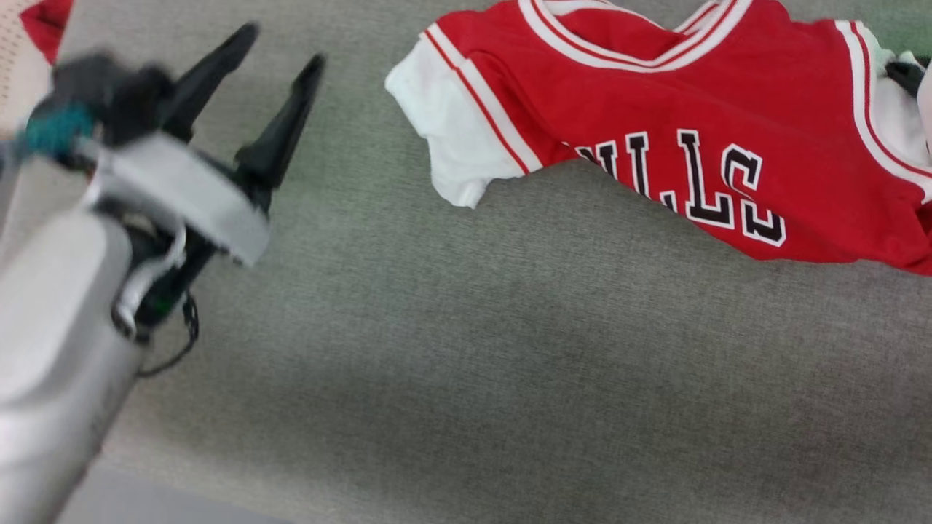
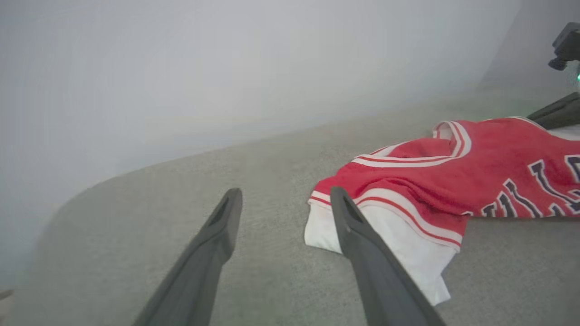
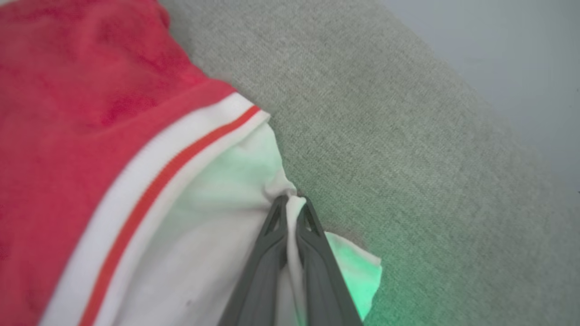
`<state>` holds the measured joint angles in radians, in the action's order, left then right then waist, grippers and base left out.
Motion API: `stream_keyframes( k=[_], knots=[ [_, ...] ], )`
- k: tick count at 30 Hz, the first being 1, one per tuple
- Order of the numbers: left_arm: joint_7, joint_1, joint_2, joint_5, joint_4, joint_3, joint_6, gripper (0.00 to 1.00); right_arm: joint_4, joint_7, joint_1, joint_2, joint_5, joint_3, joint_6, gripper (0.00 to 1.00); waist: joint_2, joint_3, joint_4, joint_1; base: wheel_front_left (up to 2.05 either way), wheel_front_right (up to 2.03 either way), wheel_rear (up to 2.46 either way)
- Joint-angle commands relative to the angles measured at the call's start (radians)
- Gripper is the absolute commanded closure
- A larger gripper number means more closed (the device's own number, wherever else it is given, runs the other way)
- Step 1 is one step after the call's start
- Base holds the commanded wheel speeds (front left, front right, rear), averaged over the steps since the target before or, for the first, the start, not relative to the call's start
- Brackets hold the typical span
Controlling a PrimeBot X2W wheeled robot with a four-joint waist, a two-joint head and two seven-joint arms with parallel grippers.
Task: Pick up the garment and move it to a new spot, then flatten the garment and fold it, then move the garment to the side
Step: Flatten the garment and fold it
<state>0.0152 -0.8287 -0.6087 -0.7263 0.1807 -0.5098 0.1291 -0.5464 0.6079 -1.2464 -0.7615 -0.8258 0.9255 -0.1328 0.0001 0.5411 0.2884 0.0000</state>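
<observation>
The garment (image 1: 677,124), a red jersey with white sleeves and black block letters, lies rumpled on the grey fabric surface (image 1: 466,349) at the upper right of the head view. My left gripper (image 1: 280,51) hovers open at the upper left, well to the left of the garment's white sleeve (image 1: 455,142). In the left wrist view that gripper (image 2: 285,199) has its right finger overlapping the sleeve (image 2: 408,253), with nothing between the fingers. My right gripper (image 3: 292,201) is shut on a pinch of the other white sleeve (image 3: 217,217) of the garment (image 3: 68,113).
A beige perforated basket (image 1: 18,73) with a small plain red cloth (image 1: 47,25) shows at the head view's top left corner. Grey fabric stretches wide below and left of the jersey. A pale wall rises beyond the surface in the left wrist view.
</observation>
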Motion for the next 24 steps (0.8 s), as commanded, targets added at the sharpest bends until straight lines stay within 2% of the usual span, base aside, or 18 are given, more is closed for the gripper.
stream_keyframes(
  k=[1,3,5,10,14,21,22,23,24],
  knots=[
    [-0.036,-0.029,-0.010,-0.054,0.015,-0.025,0.001,0.00,-0.031,0.012,0.020,-0.005,0.001,0.028,0.004,1.00,-0.0001,0.018,-0.017,0.0000,0.00,0.00,0.00],
    [-0.150,-0.119,-0.030,-0.180,0.035,-0.119,0.002,0.00,-0.032,0.011,-0.001,0.004,-0.005,0.042,0.004,1.00,-0.0001,0.030,-0.028,0.0000,0.00,0.00,0.00],
    [-0.263,-0.215,-0.063,-0.254,0.081,-0.207,0.000,0.00,-0.035,0.012,-0.023,0.010,-0.009,0.057,0.004,1.00,-0.0001,0.044,-0.038,0.0000,0.00,0.00,0.00],
    [-0.462,-0.373,-0.046,-0.439,0.209,-0.342,0.000,0.00,-0.035,0.014,-0.065,0.028,-0.015,0.100,0.004,1.00,-0.0001,0.071,-0.061,0.0000,0.00,0.00,0.00],
    [-0.541,-0.440,-0.015,-0.545,0.292,-0.397,0.000,0.00,-0.036,0.011,-0.088,0.035,-0.024,0.134,0.004,1.00,-0.0001,0.088,-0.075,0.0000,0.00,0.00,0.00],
    [-0.592,-0.478,0.019,-0.628,0.375,-0.494,0.000,0.00,-0.045,0.001,-0.122,0.048,-0.048,0.183,0.004,1.00,-0.0001,0.105,-0.089,0.0000,0.00,0.00,0.00],
    [-0.587,-0.480,0.022,-0.634,0.377,-0.503,0.000,0.19,-0.046,-0.003,-0.124,0.051,-0.054,0.189,0.004,1.00,-0.0001,0.106,-0.090,0.0000,0.00,0.00,0.00],
    [-0.582,-0.479,0.026,-0.647,0.377,-0.511,0.000,0.62,-0.046,-0.008,-0.126,0.054,-0.060,0.195,0.004,1.00,-0.0001,0.106,-0.091,0.0000,0.00,0.00,0.00],
    [-0.575,-0.477,0.030,-0.663,0.378,-0.515,0.000,0.91,-0.047,-0.015,-0.126,0.058,-0.066,0.198,0.004,1.00,-0.0001,0.104,-0.092,0.0000,0.00,0.00,0.00]
  ],
)
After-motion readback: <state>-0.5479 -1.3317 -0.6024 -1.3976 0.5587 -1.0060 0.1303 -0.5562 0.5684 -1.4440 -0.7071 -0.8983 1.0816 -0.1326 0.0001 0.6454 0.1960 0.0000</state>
